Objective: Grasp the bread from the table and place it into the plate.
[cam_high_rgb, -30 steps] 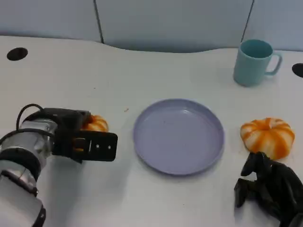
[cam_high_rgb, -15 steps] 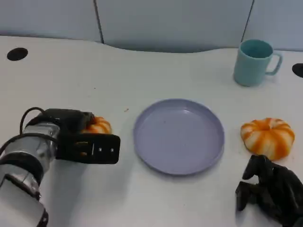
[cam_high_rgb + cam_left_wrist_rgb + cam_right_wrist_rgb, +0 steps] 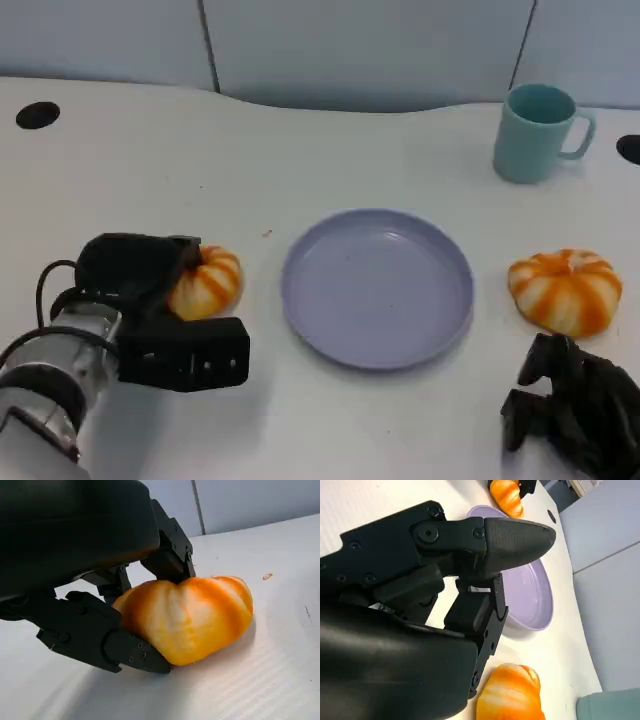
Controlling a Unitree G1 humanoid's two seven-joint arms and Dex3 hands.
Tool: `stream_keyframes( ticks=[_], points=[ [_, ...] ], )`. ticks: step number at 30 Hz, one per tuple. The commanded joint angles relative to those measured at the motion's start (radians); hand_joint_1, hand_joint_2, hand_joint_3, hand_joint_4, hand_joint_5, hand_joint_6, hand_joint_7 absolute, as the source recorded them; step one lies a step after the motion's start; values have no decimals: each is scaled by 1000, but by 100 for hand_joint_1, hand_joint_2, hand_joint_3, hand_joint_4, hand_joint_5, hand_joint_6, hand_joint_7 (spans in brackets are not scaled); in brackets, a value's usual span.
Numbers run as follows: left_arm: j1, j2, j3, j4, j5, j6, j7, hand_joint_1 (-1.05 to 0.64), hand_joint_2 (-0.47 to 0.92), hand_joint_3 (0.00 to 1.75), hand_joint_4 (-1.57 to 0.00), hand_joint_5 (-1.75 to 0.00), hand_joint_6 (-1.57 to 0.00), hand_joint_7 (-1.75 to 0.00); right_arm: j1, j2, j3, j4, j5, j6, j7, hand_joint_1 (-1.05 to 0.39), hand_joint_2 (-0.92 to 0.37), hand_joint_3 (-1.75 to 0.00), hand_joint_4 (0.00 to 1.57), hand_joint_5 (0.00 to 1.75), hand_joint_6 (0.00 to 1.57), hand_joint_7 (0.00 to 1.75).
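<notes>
Orange-striped bread (image 3: 205, 284), frame left: clamped in left hand (image 3: 135, 275), grasp step. Right hand (image 3: 575, 405) curled, empty. Next: carry rightward onto lilac plate (image 3: 305, 330).

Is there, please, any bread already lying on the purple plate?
No, the plate holds nothing; one bread is in the left hand, the other bread lies beside it.

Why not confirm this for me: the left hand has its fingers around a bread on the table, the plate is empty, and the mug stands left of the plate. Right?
Not quite: the mug stands beyond the plate toward its right, as the head view shows. The rest holds: the left hand has its fingers around the bread on the table, and the plate is empty.
</notes>
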Motion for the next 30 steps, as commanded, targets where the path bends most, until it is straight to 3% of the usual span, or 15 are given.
stream_keyframes(
  ticks=[1, 3, 7, 9, 11, 18, 30],
  points=[
    [36, 6, 14, 9, -14, -30, 51, -26, 90, 48, -68, -175, -49, -173, 10, -13, -10, 16, -3, 13, -12, -44, -92, -49, 120, 143, 110, 133],
    [39, 4, 43, 6, -45, -50, 51, -28, 92, 42, -67, -175, -48, -174, 8, -12, -5, 24, -13, 9, -18, -44, -92, -50, 118, 146, 106, 137],
    [41, 1, 83, 0, -78, -83, 82, -23, 85, 59, -67, -175, -51, -175, -4, -15, -1, 48, -26, -6, -24, -43, -92, -50, 117, 147, 105, 138],
    [38, -6, 108, -6, -95, -107, 123, -19, 65, 90, -69, -175, -53, -175, -22, -19, -3, 76, -28, -10, -22, -43, -92, -50, 118, 148, 106, 139],
    [29, -17, 144, -9, -127, -128, 118, -19, 59, 97, -69, -175, -52, -175, -38, -24, -7, 100, -23, -10, -15, -43, -92, -51, 119, 148, 106, 139],
    [13, -42, 196, -25, -168, -216, 156, -14, 51, 107, -70, -175, -53, -175, -63, -35, -16, 136, -12, -9, -5, -42, -92, -52, 127, 139, 112, 132],
    [11, -43, 197, -21, -166, -223, 162, -13, 49, 112, -71, -175, -53, -175, -66, -36, -16, 144, -12, -18, 0, -41, -92, -53, 128, 139, 113, 131]
  ],
)
